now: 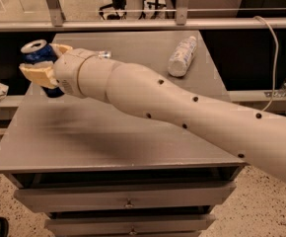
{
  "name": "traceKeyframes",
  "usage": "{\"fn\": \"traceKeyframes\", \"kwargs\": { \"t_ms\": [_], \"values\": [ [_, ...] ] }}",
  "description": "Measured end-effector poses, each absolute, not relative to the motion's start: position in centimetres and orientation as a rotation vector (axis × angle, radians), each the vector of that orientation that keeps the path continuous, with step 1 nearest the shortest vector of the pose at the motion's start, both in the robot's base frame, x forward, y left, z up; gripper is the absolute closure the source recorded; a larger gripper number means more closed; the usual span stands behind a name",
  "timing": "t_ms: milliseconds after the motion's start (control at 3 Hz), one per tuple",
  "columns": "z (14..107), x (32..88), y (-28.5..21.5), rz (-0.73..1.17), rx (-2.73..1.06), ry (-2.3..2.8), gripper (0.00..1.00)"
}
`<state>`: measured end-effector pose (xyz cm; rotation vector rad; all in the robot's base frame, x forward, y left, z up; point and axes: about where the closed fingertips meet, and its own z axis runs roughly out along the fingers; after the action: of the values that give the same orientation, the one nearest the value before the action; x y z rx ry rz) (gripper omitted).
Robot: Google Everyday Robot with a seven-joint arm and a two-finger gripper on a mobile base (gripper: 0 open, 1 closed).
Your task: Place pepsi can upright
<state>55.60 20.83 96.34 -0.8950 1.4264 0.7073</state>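
Holding the pepsi can [36, 56] up straight, near the left edge of the bench [133, 147].

The gripper [43, 62] is at the far left end of the long white arm [182, 112]. Its two tan fingers [36, 74] are shut tight on the can, one on each side, so the can sits right between them. The can's long way runs almost straight up and down. Its shiny silver top faces up, just above the fingers, and its dark bottom pokes out below them. The bottom is well above the bench top and does not touch it. I think the next move is to go down and then let go. The can is dark blue with a round silver lid. A clear plastic bottle [182, 56] lies on its side, well off to the right of the fingers.
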Motion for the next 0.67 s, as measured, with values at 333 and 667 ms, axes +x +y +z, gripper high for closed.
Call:
{"fn": "traceKeyframes", "kwargs": {
  "t_ms": [333, 667],
  "values": [
    [95.38, 56.34, 21.16, 0.74, -0.847, 1.367, 1.0],
    [94.79, 56.67, 21.25, 0.758, -0.831, 1.36, 1.0]
  ]
}}
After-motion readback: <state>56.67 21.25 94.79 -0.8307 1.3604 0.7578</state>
